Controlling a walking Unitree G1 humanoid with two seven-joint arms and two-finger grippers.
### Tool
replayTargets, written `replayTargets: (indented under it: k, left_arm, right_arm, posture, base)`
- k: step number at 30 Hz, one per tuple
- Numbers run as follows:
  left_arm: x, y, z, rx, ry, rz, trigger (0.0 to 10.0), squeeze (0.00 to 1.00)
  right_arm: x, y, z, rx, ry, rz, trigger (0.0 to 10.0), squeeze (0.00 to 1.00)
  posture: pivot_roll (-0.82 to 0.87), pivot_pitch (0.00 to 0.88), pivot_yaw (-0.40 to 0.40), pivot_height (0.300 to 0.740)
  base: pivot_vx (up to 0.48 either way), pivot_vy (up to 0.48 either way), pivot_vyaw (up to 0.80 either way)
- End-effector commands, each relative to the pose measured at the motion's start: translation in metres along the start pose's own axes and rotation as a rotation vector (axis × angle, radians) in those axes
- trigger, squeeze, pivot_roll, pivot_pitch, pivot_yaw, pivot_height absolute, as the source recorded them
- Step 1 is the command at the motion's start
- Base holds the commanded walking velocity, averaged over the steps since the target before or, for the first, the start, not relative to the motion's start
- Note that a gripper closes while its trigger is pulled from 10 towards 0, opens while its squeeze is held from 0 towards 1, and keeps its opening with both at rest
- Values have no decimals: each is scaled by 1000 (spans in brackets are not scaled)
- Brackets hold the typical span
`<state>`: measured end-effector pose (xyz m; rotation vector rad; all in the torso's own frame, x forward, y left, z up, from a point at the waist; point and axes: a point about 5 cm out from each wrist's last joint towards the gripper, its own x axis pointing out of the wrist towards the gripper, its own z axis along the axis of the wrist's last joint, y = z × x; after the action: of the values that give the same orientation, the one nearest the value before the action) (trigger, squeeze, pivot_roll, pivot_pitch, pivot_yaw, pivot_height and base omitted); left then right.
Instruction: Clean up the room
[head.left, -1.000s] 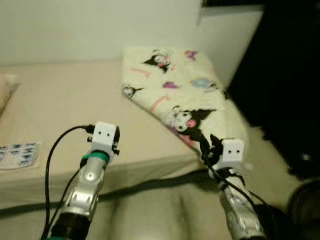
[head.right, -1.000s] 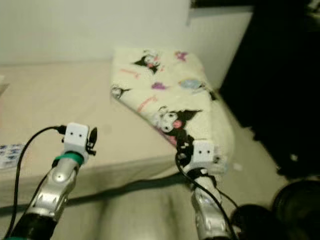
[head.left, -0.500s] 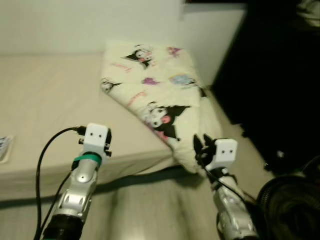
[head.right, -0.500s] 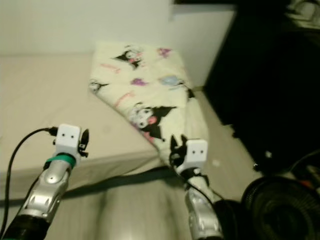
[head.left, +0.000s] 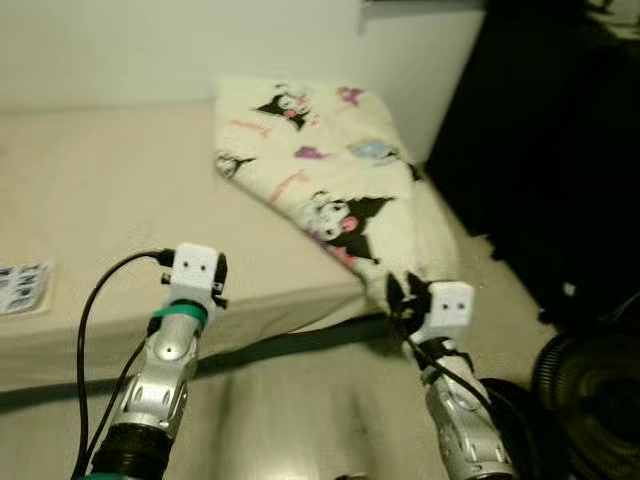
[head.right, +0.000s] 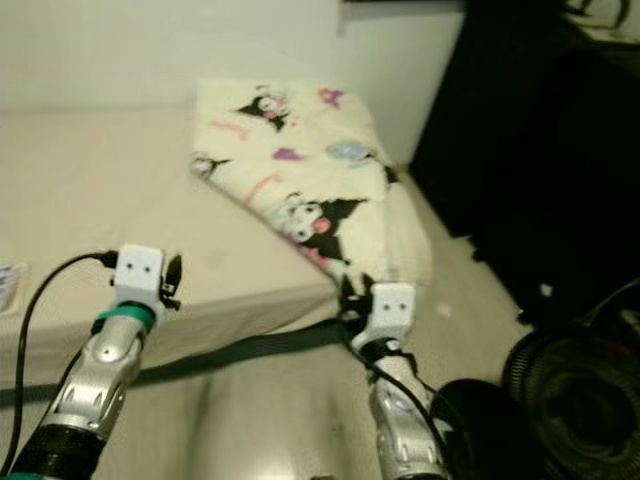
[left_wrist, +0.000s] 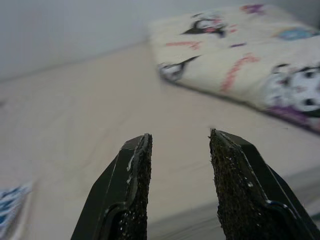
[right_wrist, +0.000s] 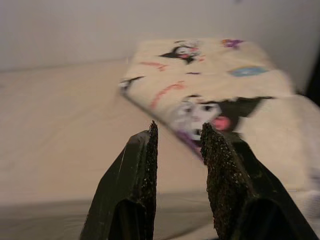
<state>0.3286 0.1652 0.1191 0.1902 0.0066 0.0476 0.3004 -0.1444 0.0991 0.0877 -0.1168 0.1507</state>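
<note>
A cream blanket (head.left: 320, 180) printed with black-and-pink cartoon figures lies folded on the right end of a beige bed (head.left: 100, 190). One corner of it hangs over the bed's front edge. My left gripper (left_wrist: 180, 142) is held above the front edge of the mattress, open with nothing between its fingers. My right gripper (right_wrist: 179, 131) sits lower, just in front of the blanket's hanging corner (head.left: 400, 270). It is open by a narrow gap and holds nothing.
A small blue-and-white packet (head.left: 22, 287) lies on the bed at the far left. Dark furniture (head.left: 560, 150) stands to the right, with a black fan (head.left: 590, 390) on the floor below it. Pale floor (head.left: 300, 410) runs along the bed's front.
The whole picture has shifted, so the camera has moved; the blanket now sits a little higher in view. Both grippers have moved a little and stay open.
</note>
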Motion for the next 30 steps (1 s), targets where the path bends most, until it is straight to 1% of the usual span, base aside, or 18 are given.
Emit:
replayTargets:
  k: [1, 3, 7, 8, 9, 11, 16, 22, 30]
  left_arm:
    - [-1, -5, -7, -26, 44, -18, 10000, 0]
    - [-1, -5, -8, -32, 48, -22, 10000, 0]
    - [-1, -11, -10, 5, 62, -76, 10000, 0]
    - [-1, -11, -10, 5, 62, -76, 10000, 0]
    - [0, -13, -9, 6, 59, -99, 10000, 0]
    - [0, -15, -6, -12, 47, -127, 10000, 0]
    - [1, -15, -3, -13, 21, -125, 10000, 0]
    - [2, -16, -2, -14, 21, -111, 10000, 0]
    - [4, -15, 1, -2, 10, -110, 10000, 0]
  right_arm:
    - [-4, -5, -3, 2, 12, -13, 10000, 0]
    - [-4, -4, -3, 6, 10, -9, 10000, 0]
    - [-4, -2, -2, 14, 11, 0, 10000, 0]
    - [-4, -2, -2, 14, 11, 0, 10000, 0]
    - [-4, -2, -2, 14, 11, 1, 10000, 0]
    - [-3, -2, -3, 7, 14, -2, 10000, 0]
    - [-2, -5, -3, -3, 11, -24, 10000, 0]
    - [-2, -8, -2, -19, 16, -34, 10000, 0]
    - [-1, -9, -2, -17, 13, -42, 10000, 0]
  posture:
    - [-60, 48, 46, 740]
    - [-60, 48, 46, 740]
    - [-58, 50, 45, 740]
    - [-58, 50, 45, 740]
    - [-58, 50, 45, 740]
    - [-56, 51, 47, 740]
    - [-56, 52, 50, 740]
    - [-58, 52, 51, 740]
    - [-58, 50, 52, 740]
  base:
    - [0, 0, 0]
    - [0, 0, 0]
    - [0, 0, 0]
    - [0, 0, 0]
    - [0, 0, 0]
    - [0, 0, 0]
    - [0, 0, 0]
    - [0, 0, 0]
    - [0, 0, 0]
